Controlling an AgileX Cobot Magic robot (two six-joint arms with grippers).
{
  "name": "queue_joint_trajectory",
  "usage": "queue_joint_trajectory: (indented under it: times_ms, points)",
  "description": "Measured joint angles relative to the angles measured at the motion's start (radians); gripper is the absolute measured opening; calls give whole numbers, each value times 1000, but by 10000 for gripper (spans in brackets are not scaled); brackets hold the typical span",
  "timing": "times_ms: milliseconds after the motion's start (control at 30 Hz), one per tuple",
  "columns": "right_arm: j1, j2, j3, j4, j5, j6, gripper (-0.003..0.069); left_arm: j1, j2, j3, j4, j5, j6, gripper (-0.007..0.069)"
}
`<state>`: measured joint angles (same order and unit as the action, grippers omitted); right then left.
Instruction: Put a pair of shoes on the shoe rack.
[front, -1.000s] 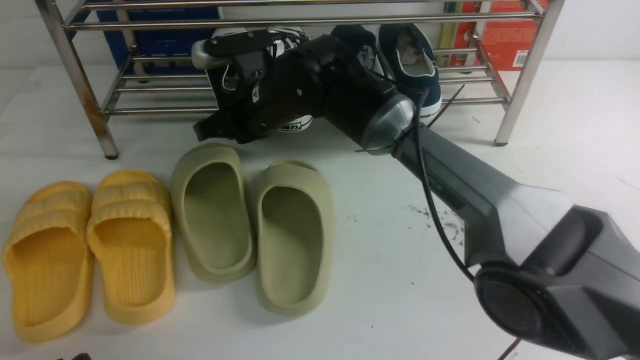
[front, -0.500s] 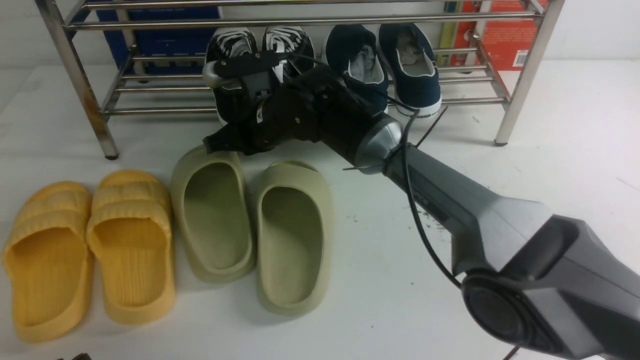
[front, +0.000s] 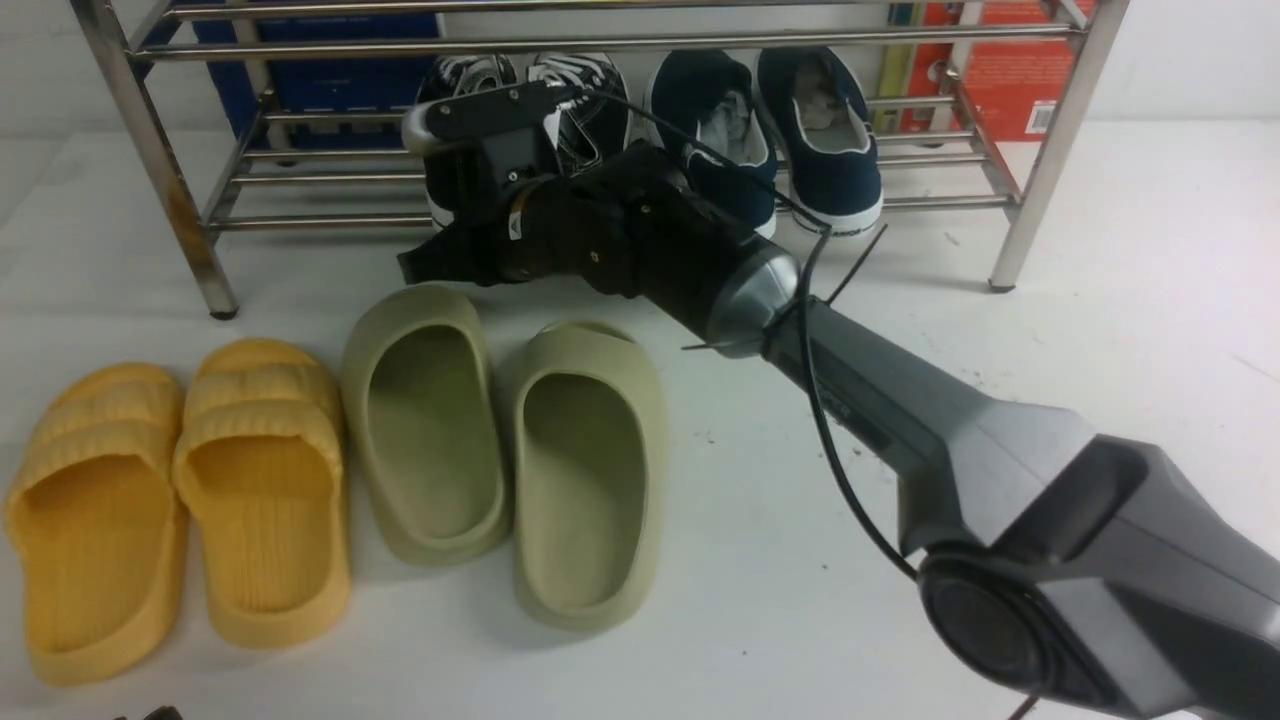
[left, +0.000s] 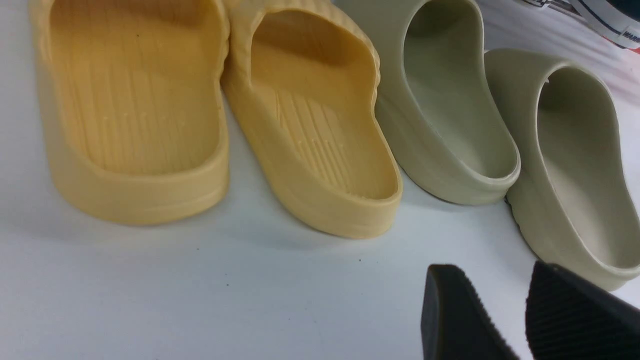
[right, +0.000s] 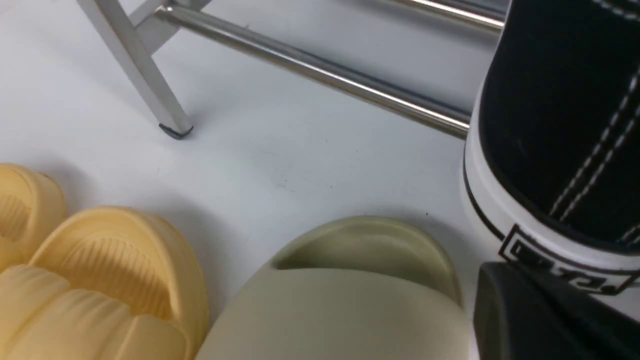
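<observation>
In front of the shoe rack (front: 150, 140), the yellow slides (front: 180, 500) and then the olive slides (front: 500, 450) lay on the table (front: 750, 560). The left gripper (left: 492, 272) hovered at the slides' heel ends, away from the rack, with its jaws spread. The black sneakers (front: 590, 110) sat side by side on the rack's lower shelf, left of a navy pair (front: 830, 150). The right gripper (front: 425, 262) hung at the rack's front edge, just beside one sneaker's heel. Whether its jaws pinched it could not be told.

White table top (front: 1100, 300); blue and red boxes behind.
</observation>
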<state>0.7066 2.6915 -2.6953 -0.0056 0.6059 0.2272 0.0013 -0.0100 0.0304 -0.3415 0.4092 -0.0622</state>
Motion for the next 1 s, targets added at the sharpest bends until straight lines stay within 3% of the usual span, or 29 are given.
queue_joint_trajectory:
  times_ms: [233, 400, 667, 867, 1000]
  points:
    - [0, 0, 1, 32, 23, 0, 54, 0, 0, 0, 0, 0, 0, 239]
    - [-1, -37, 1, 89, 135, -11, 62, 0, 0, 0, 0, 0, 0, 239]
    - [18, -236, 1, 202, 587, -164, 76, 0, 0, 0, 0, 0, 0, 239]
    - [87, -407, 27, 137, 648, -199, 77, 0, 0, 0, -1, 0, 0, 239]
    - [124, -588, 191, 51, 652, -181, 78, 0, 0, 0, -1, 0, 0, 239]
